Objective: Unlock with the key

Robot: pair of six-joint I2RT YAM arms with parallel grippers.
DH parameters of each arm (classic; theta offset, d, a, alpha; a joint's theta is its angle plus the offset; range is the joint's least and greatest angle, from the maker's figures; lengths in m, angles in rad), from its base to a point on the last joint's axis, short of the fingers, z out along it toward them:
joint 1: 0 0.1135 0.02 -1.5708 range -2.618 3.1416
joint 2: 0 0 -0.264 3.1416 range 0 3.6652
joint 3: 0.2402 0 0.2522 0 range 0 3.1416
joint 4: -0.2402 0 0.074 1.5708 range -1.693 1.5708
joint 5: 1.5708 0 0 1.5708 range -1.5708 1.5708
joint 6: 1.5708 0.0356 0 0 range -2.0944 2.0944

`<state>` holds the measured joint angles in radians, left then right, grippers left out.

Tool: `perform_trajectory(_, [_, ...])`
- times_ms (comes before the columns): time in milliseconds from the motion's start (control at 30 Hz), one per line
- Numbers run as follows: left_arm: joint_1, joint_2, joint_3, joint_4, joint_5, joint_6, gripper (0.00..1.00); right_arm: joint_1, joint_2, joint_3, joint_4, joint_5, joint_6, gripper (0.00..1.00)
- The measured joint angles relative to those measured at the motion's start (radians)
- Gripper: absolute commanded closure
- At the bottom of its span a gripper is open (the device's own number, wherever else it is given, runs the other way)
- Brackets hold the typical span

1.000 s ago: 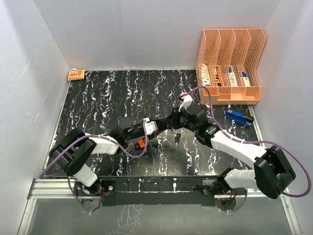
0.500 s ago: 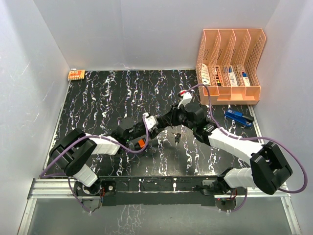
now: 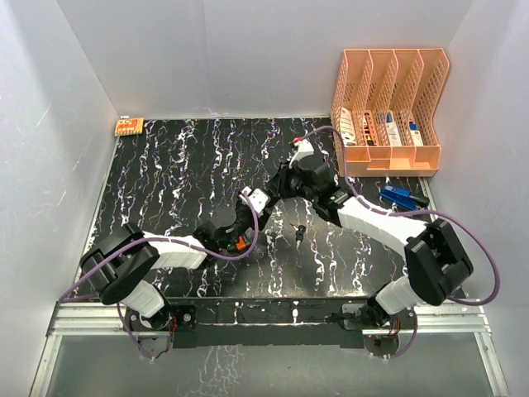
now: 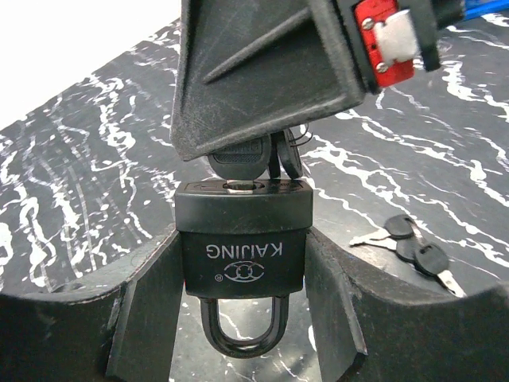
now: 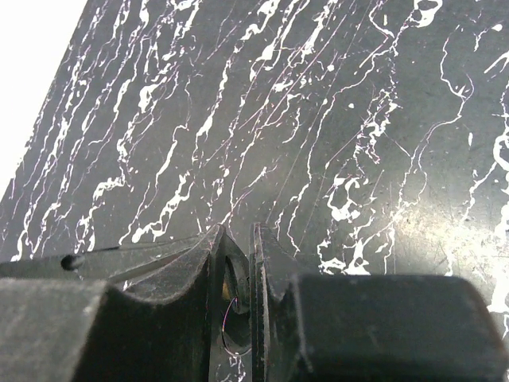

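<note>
A black padlock (image 4: 242,243) marked KAJING sits clamped between the fingers of my left gripper (image 4: 242,267), its shackle pointing back at the wrist camera and both shackle legs running into the body. A key (image 4: 238,163) with a black head stands in the keyhole on the far face. My right gripper (image 4: 258,147) is shut on that key head, which shows as a dark sliver (image 5: 238,290) between its nearly closed fingers (image 5: 266,263). From above, the left gripper (image 3: 263,198) and right gripper (image 3: 283,184) meet nose to nose over the middle of the mat.
Spare keys (image 3: 299,231) lie on the black marbled mat (image 3: 182,165) just near of the grippers, also seen as spare keys (image 4: 409,247). An orange file rack (image 3: 388,112) stands at the back right, a blue tool (image 3: 402,196) beside it, a small orange item (image 3: 128,126) at the back left.
Both grippers, still joined at the padlock and key, have moved away from the near edge toward the back of the mat. The right arm has swung left and farther out.
</note>
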<state>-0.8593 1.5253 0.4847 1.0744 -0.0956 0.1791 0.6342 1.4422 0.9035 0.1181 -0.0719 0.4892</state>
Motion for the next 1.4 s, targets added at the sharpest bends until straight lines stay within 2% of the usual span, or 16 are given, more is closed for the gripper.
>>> perform_trajectory(300, [-0.042,-0.001,0.072,-0.114,-0.253,0.027,1.00,-0.003,0.147,0.227,-0.181,-0.004,0.047,1.00])
perform_trajectory(633, [-0.086,0.019,0.135,-0.236,-0.391,0.021,1.00,-0.009,0.200,0.280,-0.248,-0.002,0.108,1.00])
perform_trajectory(833, [-0.097,0.047,0.164,-0.261,-0.424,-0.002,1.00,-0.015,0.209,0.287,-0.266,0.010,0.119,1.00])
perform_trajectory(1000, [-0.101,0.046,0.164,-0.273,-0.426,-0.037,1.00,-0.019,0.208,0.284,-0.270,0.005,0.118,0.76])
perform_trajectory(1133, [-0.110,0.029,0.164,-0.282,-0.421,-0.076,1.00,-0.057,0.172,0.249,-0.254,-0.055,0.129,0.48])
perform_trajectory(1400, [-0.113,-0.020,0.167,-0.346,-0.459,-0.184,1.00,-0.267,0.026,0.171,-0.196,-0.126,0.127,0.13])
